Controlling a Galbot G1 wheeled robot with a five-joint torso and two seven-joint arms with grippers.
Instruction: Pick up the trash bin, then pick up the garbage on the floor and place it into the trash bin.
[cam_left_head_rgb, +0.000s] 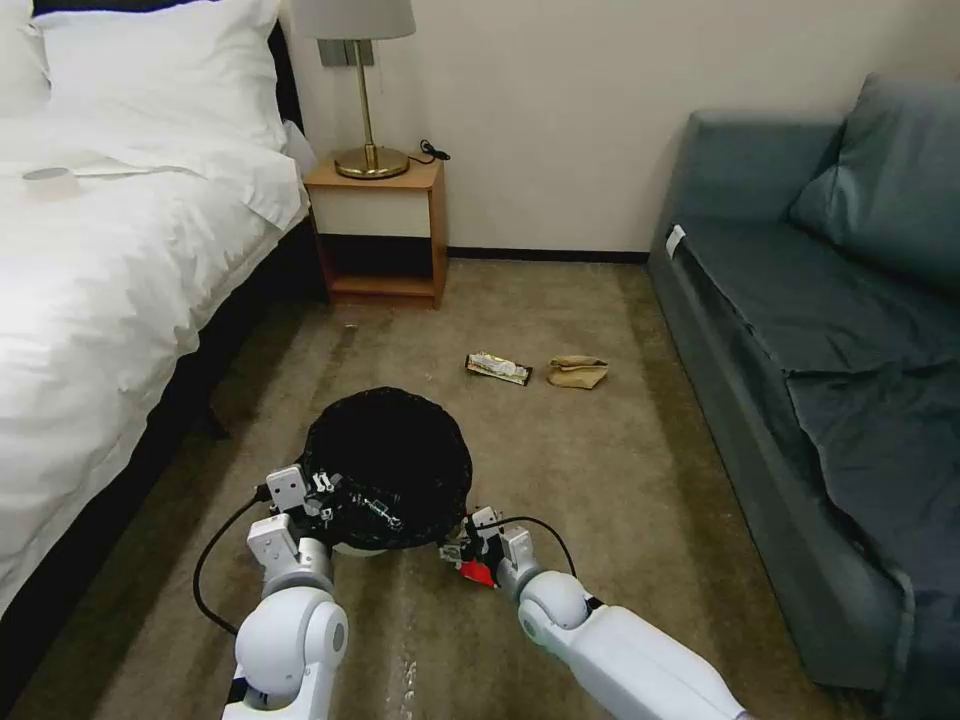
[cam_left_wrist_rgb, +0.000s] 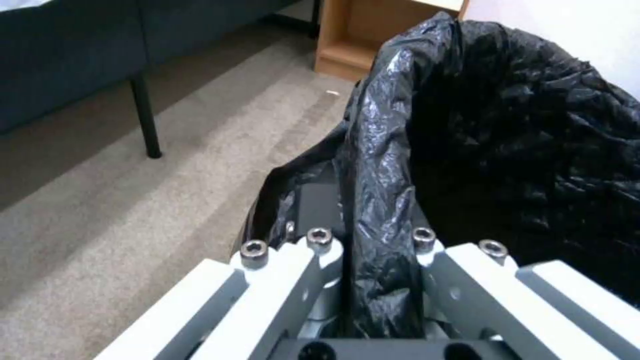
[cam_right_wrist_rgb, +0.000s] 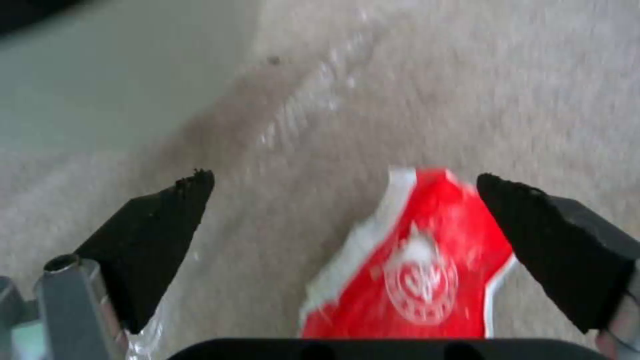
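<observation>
head view puts me between the bed and the sofa, with the trash bin (cam_left_head_rgb: 388, 470) low in front of me. my left gripper (cam_left_head_rgb: 322, 497) is clamped on its near rim; in the left wrist view my left jaws stand narrow, pinching a fold of the black bag (cam_left_wrist_rgb: 383, 200) and the rim beneath it.

my right gripper (cam_left_head_rgb: 470, 552) is down at the carpet just beside the bin, right at the red wrapper (cam_left_head_rgb: 478, 572). in the right wrist view my jaws are spread wide, and the wrapper (cam_right_wrist_rgb: 427, 270) lies between the pads (cam_right_wrist_rgb: 553, 240), nearer one than the other, not yet pinched.

so i judge the bin step done and the first litter pickup under way, the wrapper not yet gripped. the next move calls for closing squarely on a thin, flat wrapper without it sliding off the pad, then lifting over the rim.

farther off on the carpet lie the silvery-yellow wrapper (cam_left_head_rgb: 498, 368) and the crumpled brown paper bag (cam_left_head_rgb: 578, 372), just beside each other.

the red wrapper bears a round white emblem; i cannot read any lettering on it.
</observation>
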